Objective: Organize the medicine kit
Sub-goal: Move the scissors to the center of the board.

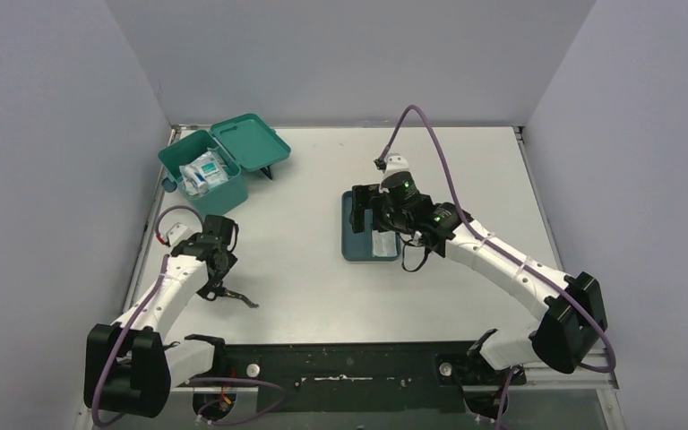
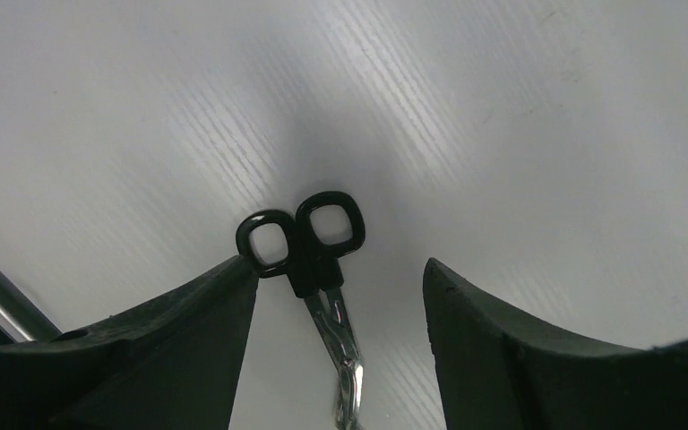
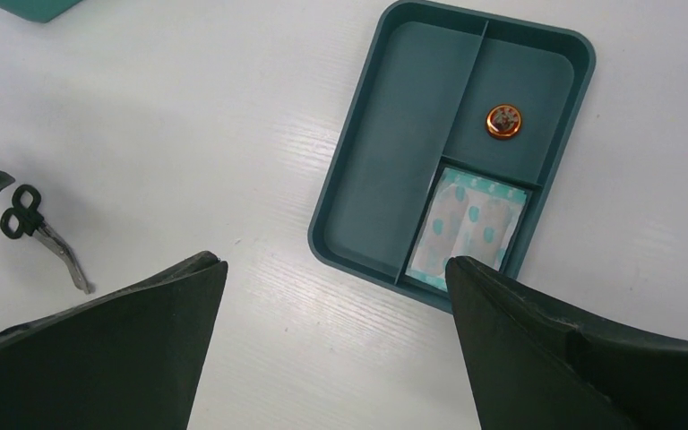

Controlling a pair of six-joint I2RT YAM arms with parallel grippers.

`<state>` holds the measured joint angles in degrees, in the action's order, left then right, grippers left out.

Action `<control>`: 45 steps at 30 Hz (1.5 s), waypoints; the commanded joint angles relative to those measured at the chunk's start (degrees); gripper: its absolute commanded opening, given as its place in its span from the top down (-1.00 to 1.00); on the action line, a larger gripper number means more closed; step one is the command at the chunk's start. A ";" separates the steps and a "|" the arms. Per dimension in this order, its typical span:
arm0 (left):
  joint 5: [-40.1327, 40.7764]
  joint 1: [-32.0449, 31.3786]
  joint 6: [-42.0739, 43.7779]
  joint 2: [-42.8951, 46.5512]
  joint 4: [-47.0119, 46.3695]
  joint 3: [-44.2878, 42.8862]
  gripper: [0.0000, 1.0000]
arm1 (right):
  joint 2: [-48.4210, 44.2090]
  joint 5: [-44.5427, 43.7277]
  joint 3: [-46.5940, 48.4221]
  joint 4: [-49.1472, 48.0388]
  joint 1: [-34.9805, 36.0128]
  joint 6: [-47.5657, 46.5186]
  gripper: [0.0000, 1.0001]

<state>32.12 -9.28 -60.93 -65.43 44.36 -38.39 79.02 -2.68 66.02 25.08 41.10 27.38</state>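
The medicine kit (image 1: 204, 175) is a teal-green box at the far left, its lid (image 1: 251, 141) hinged open, with white packets inside. Black-handled scissors (image 2: 306, 240) lie flat on the table between the open fingers of my left gripper (image 2: 340, 269); the left finger (image 2: 188, 331) is close to one handle loop. From above, the left gripper (image 1: 221, 283) hovers low over the scissors (image 1: 240, 297). My right gripper (image 3: 336, 264) is open and empty, above the tray; in the top view it (image 1: 365, 208) is over the tray's left part.
A darker blue-teal divided tray (image 3: 385, 170) sits mid-table, also in the top view (image 1: 358, 246). It holds a round orange tin (image 3: 503, 121) and a white packet with teal dots (image 3: 470, 224). The scissors (image 3: 40, 233) show at the right wrist view's left.
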 commanded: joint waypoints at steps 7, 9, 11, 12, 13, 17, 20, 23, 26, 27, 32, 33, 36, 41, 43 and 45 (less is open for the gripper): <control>0.23 1.69 -3.29 -1.42 -4.94 4.03 -0.04 | -1.35 0.74 -1.26 -3.82 3.83 3.38 -1.00; 0.08 2.16 -3.31 -2.43 -5.50 4.08 -0.04 | -1.57 0.28 -1.71 -4.33 4.23 3.56 -1.00; -0.33 2.33 -3.15 -3.67 -6.41 4.11 -0.02 | -1.73 0.24 -2.36 -4.64 4.42 3.65 -1.00; -0.50 2.32 -3.15 -4.12 -6.61 4.18 -0.01 | -1.76 0.19 -2.53 -4.55 4.42 3.53 -1.00; -0.74 2.29 -3.07 -4.38 -6.75 4.40 0.00 | -1.77 0.06 -2.68 -4.40 4.50 3.49 -1.00; -2.42 2.27 -2.77 -4.35 -8.28 5.91 0.13 | -2.21 -0.35 -3.10 -3.77 4.65 3.65 -1.00; -4.09 2.29 -2.50 -3.71 -10.09 6.99 0.25 | -2.87 -0.27 -3.85 -4.28 4.69 3.54 -1.00; -5.07 2.29 -2.01 -3.31 -11.93 8.10 0.38 | -3.07 -0.11 -3.81 -4.06 4.70 3.30 -1.00; -5.52 2.28 -1.93 -3.60 -12.23 8.24 0.47 | -3.62 -0.33 -3.78 -3.77 4.71 3.43 -1.00; -5.83 2.32 -1.92 -3.65 -12.27 8.17 0.50 | -3.83 -0.42 -3.99 -3.92 4.75 3.39 -1.00; -9.71 2.28 -1.49 -3.91 -13.87 7.76 0.53 | -4.80 -0.49 -5.13 -4.35 4.78 3.59 -1.00; -11.38 2.28 -1.81 -3.92 -14.06 7.72 0.53 | -4.81 -0.49 -5.33 -4.38 4.78 3.52 -1.00; -16.74 2.24 -2.36 -3.92 -16.58 8.65 0.54 | -5.01 -0.40 -5.88 -4.02 4.85 2.71 -1.00; -21.63 -0.07 -8.02 -3.93 -18.05 9.61 0.55 | -7.32 -1.51 -8.60 -2.93 4.96 2.55 -1.00; -21.12 -2.56 -10.31 -3.69 -17.79 9.27 0.55 | -9.48 -1.34 -10.59 -3.90 5.00 3.36 -1.00; -20.73 -5.29 -13.09 -3.37 -17.58 9.17 0.55 | -10.84 -1.44 -11.98 -4.81 4.98 4.26 -1.00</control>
<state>15.94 -10.37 -67.92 -69.06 26.63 -30.13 72.97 -2.24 56.03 22.98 45.54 30.37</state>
